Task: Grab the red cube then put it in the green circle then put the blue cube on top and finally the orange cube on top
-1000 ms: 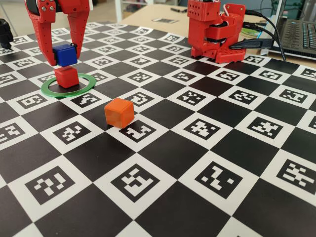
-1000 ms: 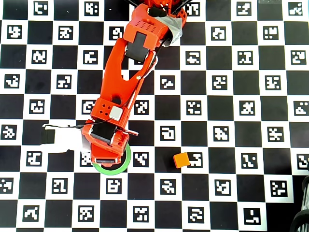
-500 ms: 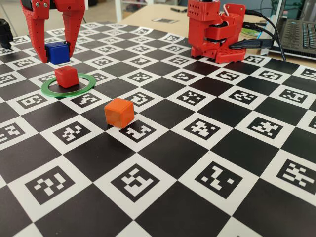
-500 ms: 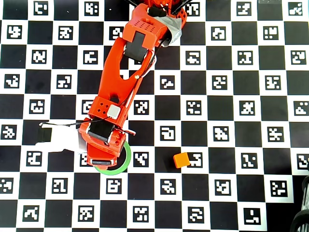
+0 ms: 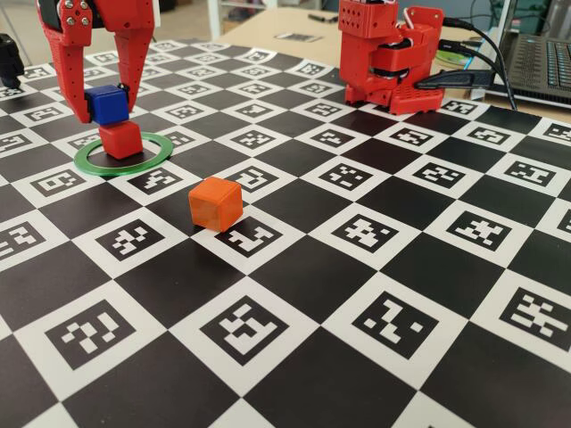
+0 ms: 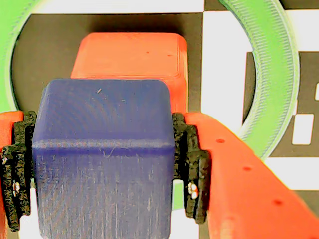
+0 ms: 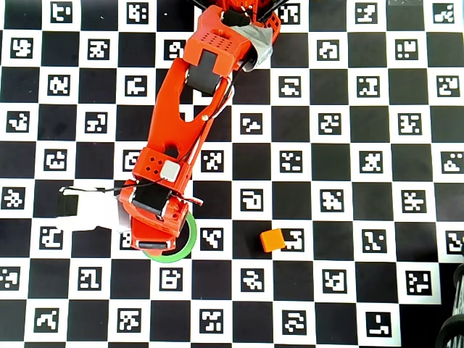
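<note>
Your arm reaches down over the green circle (image 5: 122, 153), its gripper (image 5: 105, 98) pointing straight down and clamped on the blue cube (image 5: 109, 103), just above the red cube (image 5: 120, 139) inside the ring.

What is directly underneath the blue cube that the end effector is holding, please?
The red cube sits under the blue cube, inside the green circle. The end effector grips the blue cube. Whether the cubes touch cannot be told; the wrist view hides the red cube's near part.

Checkered board (image 5: 375, 294): ring (image 5: 89, 162), orange cube (image 5: 215, 203)
</note>
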`<move>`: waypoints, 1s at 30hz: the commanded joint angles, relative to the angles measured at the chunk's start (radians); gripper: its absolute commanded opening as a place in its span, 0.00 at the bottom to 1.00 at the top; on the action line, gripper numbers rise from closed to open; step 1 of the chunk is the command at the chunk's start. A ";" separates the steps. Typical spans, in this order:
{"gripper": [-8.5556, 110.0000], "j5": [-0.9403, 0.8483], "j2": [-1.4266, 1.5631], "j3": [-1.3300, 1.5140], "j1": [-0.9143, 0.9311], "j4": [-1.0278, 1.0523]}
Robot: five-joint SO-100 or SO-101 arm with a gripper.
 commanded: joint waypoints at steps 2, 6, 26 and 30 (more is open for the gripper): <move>0.14 -0.006 0.055 -0.017 0.006 0.006; 0.14 -0.006 0.063 -0.017 0.005 0.015; 0.14 0.006 0.080 0.008 -0.006 0.018; 0.22 0.012 0.080 0.017 -0.002 0.009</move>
